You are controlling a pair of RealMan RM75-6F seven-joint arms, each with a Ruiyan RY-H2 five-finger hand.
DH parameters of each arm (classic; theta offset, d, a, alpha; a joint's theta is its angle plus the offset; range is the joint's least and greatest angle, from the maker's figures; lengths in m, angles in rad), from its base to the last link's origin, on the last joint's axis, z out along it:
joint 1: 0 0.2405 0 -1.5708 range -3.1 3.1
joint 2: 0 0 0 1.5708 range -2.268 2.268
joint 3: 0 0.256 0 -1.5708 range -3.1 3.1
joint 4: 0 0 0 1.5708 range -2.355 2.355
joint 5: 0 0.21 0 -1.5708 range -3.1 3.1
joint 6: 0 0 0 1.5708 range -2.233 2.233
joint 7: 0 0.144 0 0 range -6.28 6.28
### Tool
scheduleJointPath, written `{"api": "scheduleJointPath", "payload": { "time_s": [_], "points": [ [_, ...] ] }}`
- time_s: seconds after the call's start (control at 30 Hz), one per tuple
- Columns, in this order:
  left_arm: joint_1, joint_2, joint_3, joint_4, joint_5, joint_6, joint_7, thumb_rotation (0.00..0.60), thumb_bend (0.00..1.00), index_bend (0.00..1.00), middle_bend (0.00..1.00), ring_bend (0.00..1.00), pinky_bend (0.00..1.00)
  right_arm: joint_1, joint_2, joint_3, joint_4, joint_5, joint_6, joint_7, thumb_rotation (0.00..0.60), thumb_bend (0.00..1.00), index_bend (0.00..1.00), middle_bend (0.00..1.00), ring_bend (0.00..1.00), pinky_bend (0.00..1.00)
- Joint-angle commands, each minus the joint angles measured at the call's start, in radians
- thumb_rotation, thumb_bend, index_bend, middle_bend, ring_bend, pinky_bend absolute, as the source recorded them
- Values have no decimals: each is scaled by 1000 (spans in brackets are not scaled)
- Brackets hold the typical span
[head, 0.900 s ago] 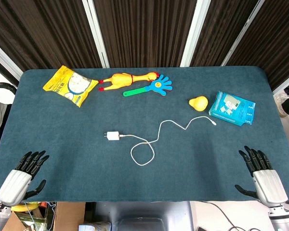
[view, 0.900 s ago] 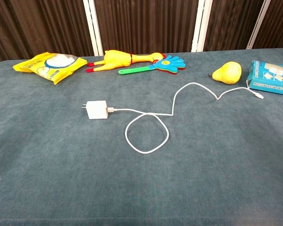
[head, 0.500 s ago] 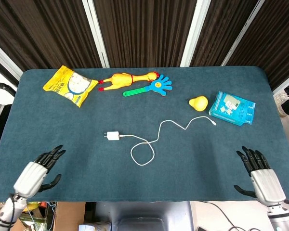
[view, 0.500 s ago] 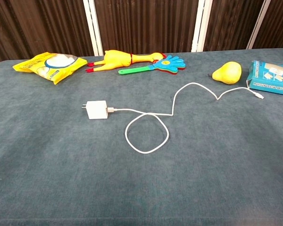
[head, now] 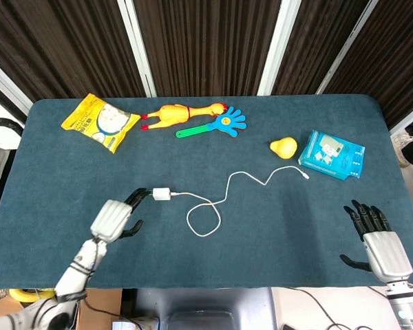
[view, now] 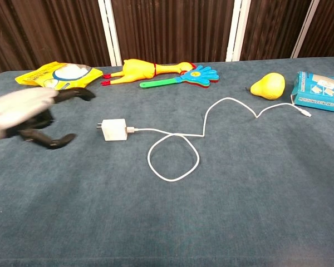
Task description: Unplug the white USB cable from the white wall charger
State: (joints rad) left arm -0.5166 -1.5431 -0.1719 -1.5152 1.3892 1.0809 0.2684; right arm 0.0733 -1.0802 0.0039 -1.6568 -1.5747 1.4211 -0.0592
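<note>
The white wall charger (head: 161, 194) (view: 113, 130) lies left of the table's middle, its prongs pointing left. Plugged into its right side, the white USB cable (head: 224, 196) (view: 200, 134) runs right, forms a loop, then snakes to a free end near the teal box. My left hand (head: 115, 216) (view: 28, 114) hovers open just left of the charger, its fingers spread and reaching toward the charger, apart from it. My right hand (head: 375, 237) sits open at the table's near right corner, holding nothing, seen in the head view only.
Along the far side lie a yellow snack bag (head: 100, 122), a yellow rubber chicken (head: 182, 113) and a blue hand clapper (head: 219, 124). A yellow pear-shaped toy (head: 283, 146) and a teal box (head: 332, 154) sit at the right.
My left hand has swung from the near left corner up and rightward to just beside the charger, entering the chest view. The right hand has barely shifted. Charger and cable lie unmoved.
</note>
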Motion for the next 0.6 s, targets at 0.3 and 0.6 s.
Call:
{"api": "scheduleJointPath", "payload": {
  "time_s": [0.3,0.6],
  "points": [
    [-177,-292,-105,342,-220,-87,206,600,406,170,189,1000,1000,5,16,18,19,48,-10,32,600,251,0,0,0,0],
    [-215,-367,-96,475,-219,-61,224,600,405,293,277,1000,1000,4,19,16,21,50,-8,37,600,251,0,0,0,0]
  ]
}}
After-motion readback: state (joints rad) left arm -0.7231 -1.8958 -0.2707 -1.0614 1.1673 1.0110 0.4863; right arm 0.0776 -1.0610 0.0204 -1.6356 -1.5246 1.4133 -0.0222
